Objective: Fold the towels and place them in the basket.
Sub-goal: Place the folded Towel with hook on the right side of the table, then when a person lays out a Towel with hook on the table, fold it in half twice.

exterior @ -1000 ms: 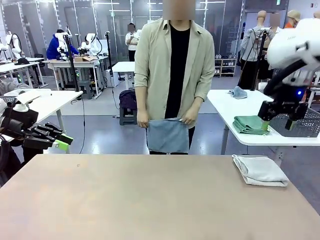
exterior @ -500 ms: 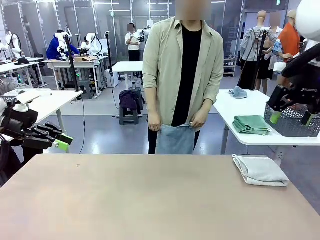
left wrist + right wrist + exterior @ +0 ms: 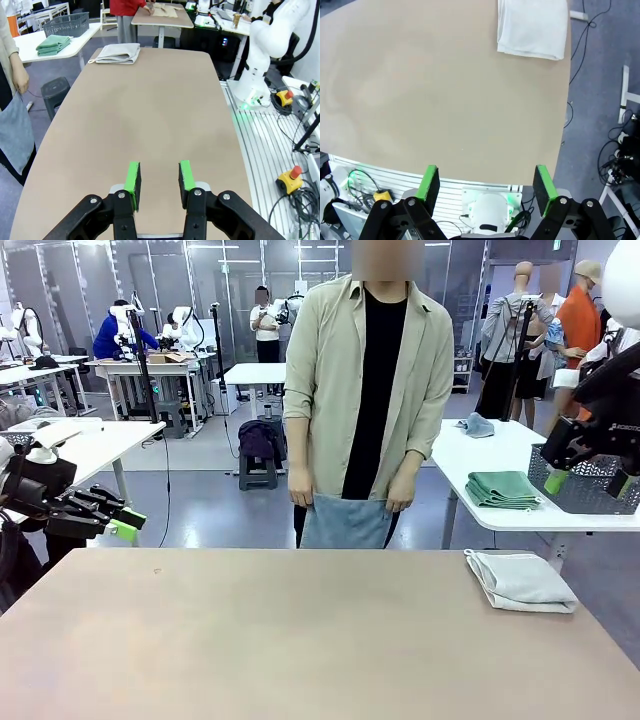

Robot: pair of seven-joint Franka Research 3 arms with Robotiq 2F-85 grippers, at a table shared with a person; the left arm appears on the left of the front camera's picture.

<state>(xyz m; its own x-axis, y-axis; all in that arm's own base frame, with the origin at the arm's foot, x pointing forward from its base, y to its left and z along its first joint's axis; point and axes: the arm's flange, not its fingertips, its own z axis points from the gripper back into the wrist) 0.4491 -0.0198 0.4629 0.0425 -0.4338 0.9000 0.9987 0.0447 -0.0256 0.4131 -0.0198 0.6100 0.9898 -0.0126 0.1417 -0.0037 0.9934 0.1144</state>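
Across the table a person holds a light blue towel (image 3: 345, 523) by its top edge with both hands, hanging in front of the legs; it also hangs at the left edge of the left wrist view (image 3: 16, 131). A folded cream-white towel (image 3: 521, 581) (image 3: 119, 53) (image 3: 533, 26) lies on the tan table (image 3: 300, 640) at its right end. A folded pale green towel (image 3: 503, 489) (image 3: 52, 45) and the dark wire basket (image 3: 590, 503) (image 3: 66, 24) sit on a white side table. My right gripper (image 3: 589, 478) (image 3: 486, 184) hangs open high at the right. My left gripper (image 3: 118, 521) (image 3: 159, 179) is partly open off the table's left end.
The white side table (image 3: 470, 455) stands beyond the right far corner, with a small blue cloth (image 3: 478, 425) on it. My right arm's white base (image 3: 260, 65) rises beside the table. Cables and an emergency stop button (image 3: 290, 177) lie on the floor rails.
My right arm has swung up and rightward toward the picture's edge. The person has shifted a little right and brought the blue towel lower. The left arm has not moved.
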